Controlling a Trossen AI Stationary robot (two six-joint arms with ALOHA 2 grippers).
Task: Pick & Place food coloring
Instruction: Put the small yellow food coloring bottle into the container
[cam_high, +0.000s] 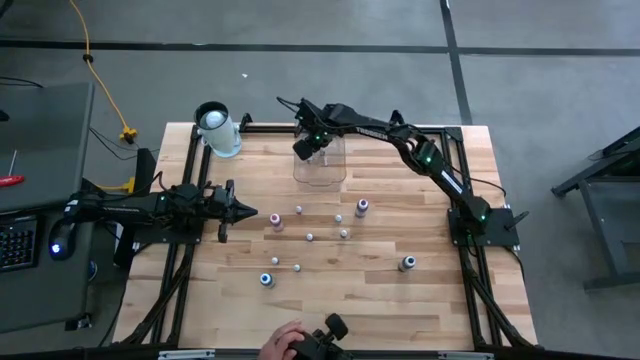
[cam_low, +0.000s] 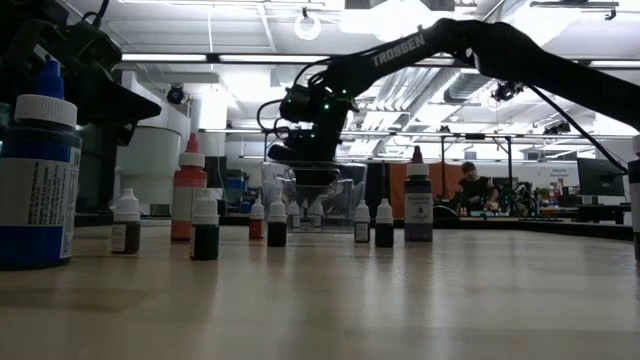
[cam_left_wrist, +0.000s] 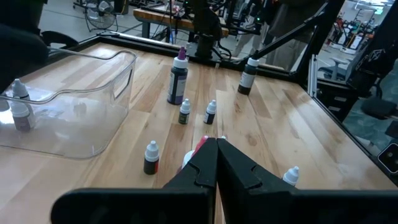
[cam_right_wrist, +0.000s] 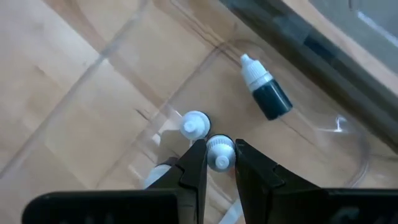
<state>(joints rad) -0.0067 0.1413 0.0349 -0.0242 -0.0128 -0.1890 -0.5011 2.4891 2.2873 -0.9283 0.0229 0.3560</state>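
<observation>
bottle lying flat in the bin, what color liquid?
Dark, near black, with a white cap. Best seen in the right wrist view, lying on the bin floor.

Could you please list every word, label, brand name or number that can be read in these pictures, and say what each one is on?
"TROSSEN": white letters on the dark right arm reaching over the clear plastic rectangular bin, low view.
White lettering on the same arm seen from above: too small to read.
Labels on the small white-capped food coloring bottles and the big blue white-capped bottle: too dark or blurred to read.
Nothing else is legible.
</observation>
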